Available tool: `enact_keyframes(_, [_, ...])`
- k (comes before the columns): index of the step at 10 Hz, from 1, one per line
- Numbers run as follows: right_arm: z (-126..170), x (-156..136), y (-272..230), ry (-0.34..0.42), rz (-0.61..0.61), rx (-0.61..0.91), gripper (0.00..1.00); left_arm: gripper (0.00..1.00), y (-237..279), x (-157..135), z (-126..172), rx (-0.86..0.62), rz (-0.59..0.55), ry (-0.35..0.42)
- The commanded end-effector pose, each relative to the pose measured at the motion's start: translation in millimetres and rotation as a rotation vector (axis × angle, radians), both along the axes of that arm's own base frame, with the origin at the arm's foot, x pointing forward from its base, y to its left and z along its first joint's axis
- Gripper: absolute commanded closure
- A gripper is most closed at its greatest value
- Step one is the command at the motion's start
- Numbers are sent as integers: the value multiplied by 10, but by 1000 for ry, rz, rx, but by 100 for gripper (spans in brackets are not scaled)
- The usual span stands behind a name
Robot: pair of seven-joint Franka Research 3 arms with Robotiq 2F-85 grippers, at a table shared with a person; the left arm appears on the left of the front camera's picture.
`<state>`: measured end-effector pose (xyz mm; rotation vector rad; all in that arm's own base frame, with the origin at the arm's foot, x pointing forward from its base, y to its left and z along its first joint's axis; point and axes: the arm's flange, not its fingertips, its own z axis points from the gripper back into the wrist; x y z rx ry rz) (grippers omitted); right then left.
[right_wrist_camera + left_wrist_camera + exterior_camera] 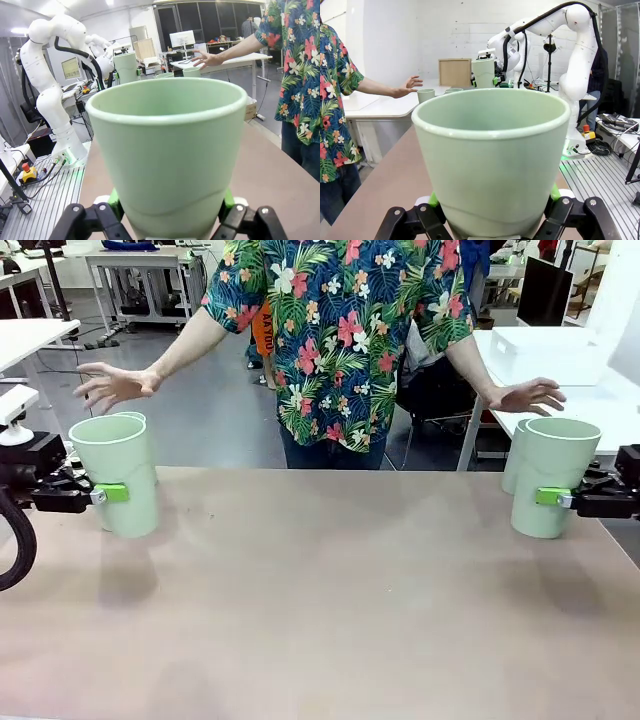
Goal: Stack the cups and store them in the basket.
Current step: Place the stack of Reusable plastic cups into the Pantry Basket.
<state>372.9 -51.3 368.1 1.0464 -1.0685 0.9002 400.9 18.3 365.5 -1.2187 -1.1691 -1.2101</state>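
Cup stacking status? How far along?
Done: no stack visible yet. In hand: left end effector grips one sage-green cup, right end effector grips a second cup, both upright. Left: nest these, add the spare cups standing behind, load the white basket.

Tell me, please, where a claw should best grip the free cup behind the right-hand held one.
Probably take the free cup by its side wall below the rim, level from the side: it stands upright, open end up, with the person's hand close by.
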Motion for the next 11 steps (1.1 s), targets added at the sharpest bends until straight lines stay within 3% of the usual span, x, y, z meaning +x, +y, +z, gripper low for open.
enact_keyframes(1, [22,4,8,-4,1,4,15,14,10,0,30,-2,6,-7])
enact_keyframes(11, [22,4,8,-4,1,4,15,14,10,0,30,-2,6,-7])
